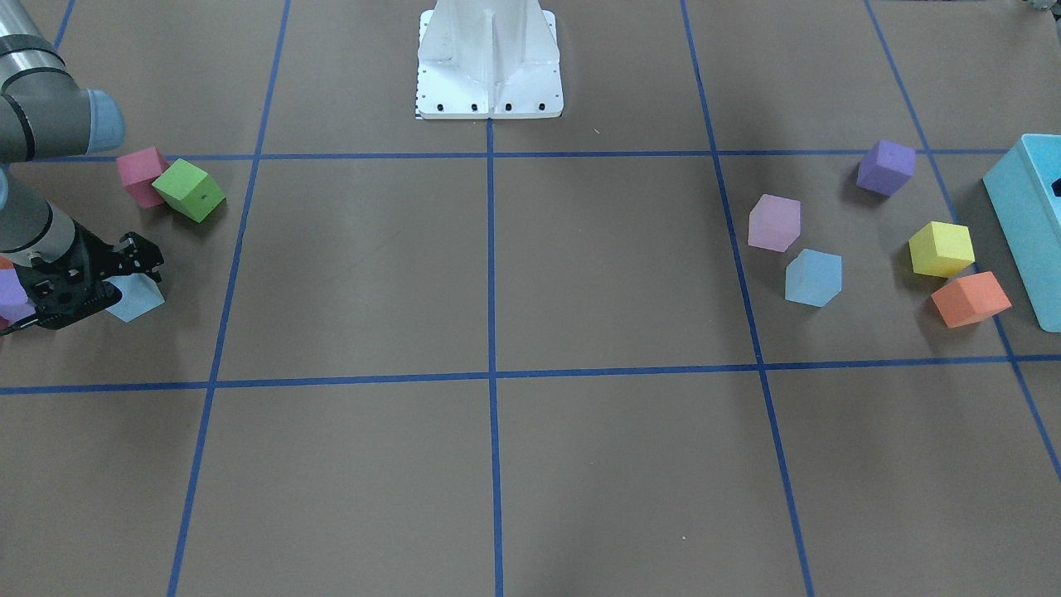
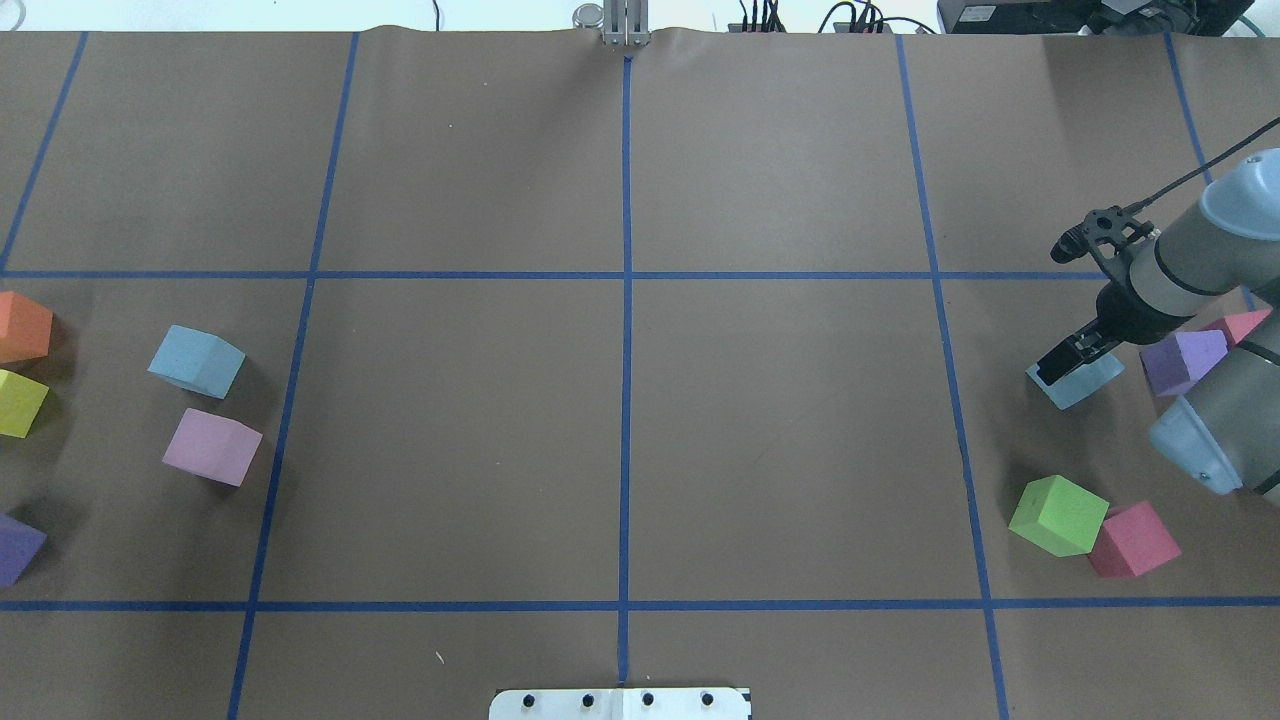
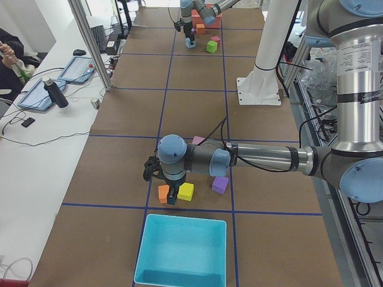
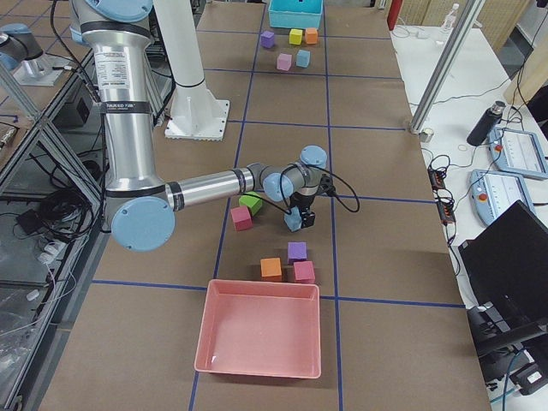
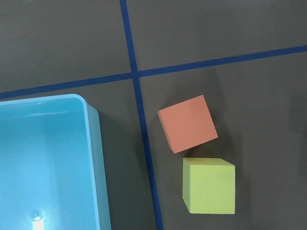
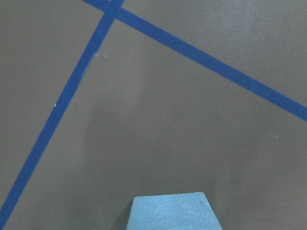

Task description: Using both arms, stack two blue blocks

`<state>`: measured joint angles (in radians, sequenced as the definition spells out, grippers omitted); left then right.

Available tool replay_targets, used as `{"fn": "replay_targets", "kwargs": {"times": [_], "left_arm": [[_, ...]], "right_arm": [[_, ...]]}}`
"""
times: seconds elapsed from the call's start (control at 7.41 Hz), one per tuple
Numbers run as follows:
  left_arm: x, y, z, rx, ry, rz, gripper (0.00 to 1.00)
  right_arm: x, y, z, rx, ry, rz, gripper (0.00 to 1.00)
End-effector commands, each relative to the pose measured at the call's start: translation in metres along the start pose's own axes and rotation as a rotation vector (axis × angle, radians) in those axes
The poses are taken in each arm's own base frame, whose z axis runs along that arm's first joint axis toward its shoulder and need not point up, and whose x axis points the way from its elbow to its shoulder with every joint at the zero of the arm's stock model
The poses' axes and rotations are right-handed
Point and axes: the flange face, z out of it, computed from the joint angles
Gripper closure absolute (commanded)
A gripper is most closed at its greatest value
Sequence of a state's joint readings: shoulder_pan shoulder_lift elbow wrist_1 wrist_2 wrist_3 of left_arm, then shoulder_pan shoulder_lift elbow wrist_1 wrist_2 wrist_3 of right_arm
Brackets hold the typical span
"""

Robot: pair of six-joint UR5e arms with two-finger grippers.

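One blue block (image 2: 1083, 381) lies at the table's right side between the fingers of my right gripper (image 2: 1075, 365), which is open, close to the table. It also shows in the front view (image 1: 137, 298) and at the bottom of the right wrist view (image 6: 172, 213). The other blue block (image 2: 196, 360) sits free at the left side, beside a pink cube (image 2: 212, 447). My left gripper (image 3: 172, 198) shows only in the exterior left view, raised over the orange cube (image 3: 163, 192) and yellow cube (image 3: 185, 191). I cannot tell whether it is open or shut.
A turquoise box (image 1: 1032, 224) stands near the left arm's cubes. Green (image 2: 1058, 515) and red (image 2: 1133, 540) cubes lie near the right arm, and a purple cube (image 2: 1180, 360) beside its gripper. A pink tray (image 4: 261, 330) and the white pedestal (image 1: 489, 62) stand at the edges.
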<state>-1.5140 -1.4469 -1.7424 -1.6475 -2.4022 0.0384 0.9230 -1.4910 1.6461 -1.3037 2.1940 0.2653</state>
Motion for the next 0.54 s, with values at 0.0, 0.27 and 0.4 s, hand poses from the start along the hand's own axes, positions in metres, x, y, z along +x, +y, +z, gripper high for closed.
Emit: {"fn": "replay_targets", "kwargs": {"times": [0.0, 0.27, 0.4], "left_arm": [[0.0, 0.0001, 0.0, 0.0, 0.0, 0.001, 0.02], [0.0, 0.0001, 0.0, 0.0, 0.0, 0.0, 0.02], [-0.0003, 0.0009, 0.0004, -0.001, 0.002, -0.001, 0.02]], "right_arm": [[-0.007, 0.0021, 0.0108, -0.021, -0.003, -0.011, 0.13], [-0.0048, 0.0044, 0.0142, -0.03, 0.0, -0.008, 0.51], [-0.0034, 0.0049, 0.013, -0.028, 0.001, -0.005, 0.71]]}}
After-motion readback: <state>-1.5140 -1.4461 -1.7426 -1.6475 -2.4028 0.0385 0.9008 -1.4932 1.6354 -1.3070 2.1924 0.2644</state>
